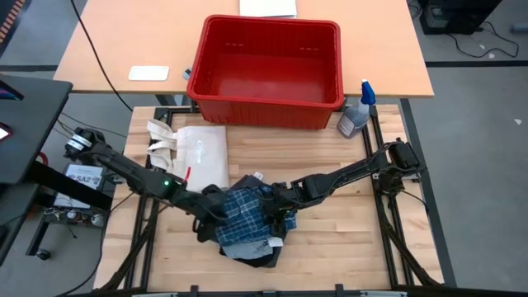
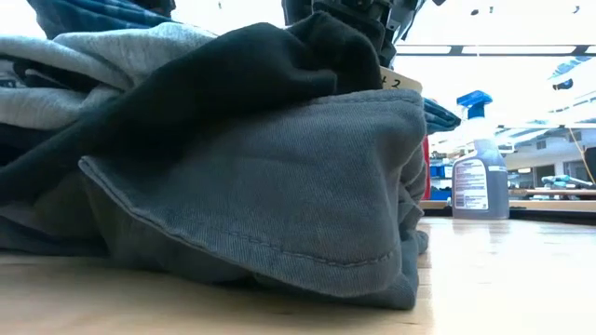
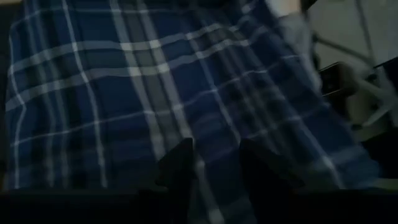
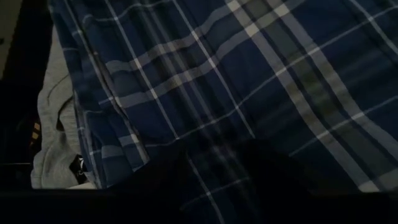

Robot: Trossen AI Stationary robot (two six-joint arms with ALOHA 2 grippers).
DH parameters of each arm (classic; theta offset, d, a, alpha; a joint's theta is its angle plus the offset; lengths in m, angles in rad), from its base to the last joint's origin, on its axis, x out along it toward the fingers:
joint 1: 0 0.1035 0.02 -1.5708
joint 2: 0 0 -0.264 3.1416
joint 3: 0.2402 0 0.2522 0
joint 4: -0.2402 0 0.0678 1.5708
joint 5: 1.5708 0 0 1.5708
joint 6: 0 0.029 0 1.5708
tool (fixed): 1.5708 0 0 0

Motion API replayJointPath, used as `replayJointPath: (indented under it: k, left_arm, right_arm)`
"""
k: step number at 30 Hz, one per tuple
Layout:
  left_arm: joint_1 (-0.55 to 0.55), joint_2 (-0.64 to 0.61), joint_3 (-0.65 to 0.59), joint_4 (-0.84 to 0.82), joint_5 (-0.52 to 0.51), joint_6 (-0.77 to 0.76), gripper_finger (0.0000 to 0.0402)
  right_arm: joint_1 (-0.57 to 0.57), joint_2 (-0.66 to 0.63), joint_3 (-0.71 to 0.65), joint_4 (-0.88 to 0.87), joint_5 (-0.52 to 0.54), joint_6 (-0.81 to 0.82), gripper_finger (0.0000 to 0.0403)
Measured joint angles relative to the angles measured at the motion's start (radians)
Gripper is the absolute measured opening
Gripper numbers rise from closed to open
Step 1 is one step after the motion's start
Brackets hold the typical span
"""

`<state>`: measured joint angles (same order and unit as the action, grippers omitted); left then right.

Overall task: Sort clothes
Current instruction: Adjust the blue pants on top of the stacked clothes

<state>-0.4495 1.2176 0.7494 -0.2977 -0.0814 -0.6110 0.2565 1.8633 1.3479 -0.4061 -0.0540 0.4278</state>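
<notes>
The clothes lie in one heap near the table's near edge. The blue-and-white plaid piece (image 1: 245, 210) is on top. Under it are the charcoal-grey shorts (image 2: 279, 186), which rest on the wood, and a black piece (image 2: 233, 74) draped over them. My left gripper (image 1: 216, 213) is at the plaid's left side and my right gripper (image 1: 276, 208) at its right side. Only the left is shut on that cloth, which fills both wrist views (image 3: 155, 93) (image 4: 249, 81). My left gripper (image 3: 214, 171) pinches the plaid piece between its two fingers (image 3: 177, 171); a strip of the plaid (image 3: 214, 149) runs up between them. Edge or fold, I cannot tell. It comes slanting down from the table's left. My right gripper (image 4: 217, 177) has plaid cloth (image 4: 214, 155) between its dark fingers (image 4: 273, 171), coming slanting down from the table's right. Which part of the piece is there, and how many layers, cannot be told.
A red plastic bin (image 1: 268, 70) stands at the far side of the table. A cream-white tote bag (image 1: 198, 148) lies flat on the far left, just beyond the heap. A spray bottle (image 1: 356, 115) stands at the far right. Bare wood shows to the heap's right.
</notes>
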Motion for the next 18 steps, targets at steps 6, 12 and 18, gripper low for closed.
replayJointPath:
  k: [6,12,18]
  left_arm:
    - [-0.007,-0.107,0.000,-0.049,0.024,-0.003,0.0137]
    - [-0.027,-0.198,-0.001,-0.094,-0.003,-0.006,0.0137]
    - [-0.043,-0.227,-0.001,-0.007,-0.008,-0.006,0.0137]
  right_arm:
    - [0.000,0.000,0.000,-0.011,0.000,0.000,0.0186]
    - [0.000,0.000,0.000,-0.011,0.000,0.000,0.0186]
    - [0.000,0.000,0.000,-0.011,0.000,0.000,0.0186]
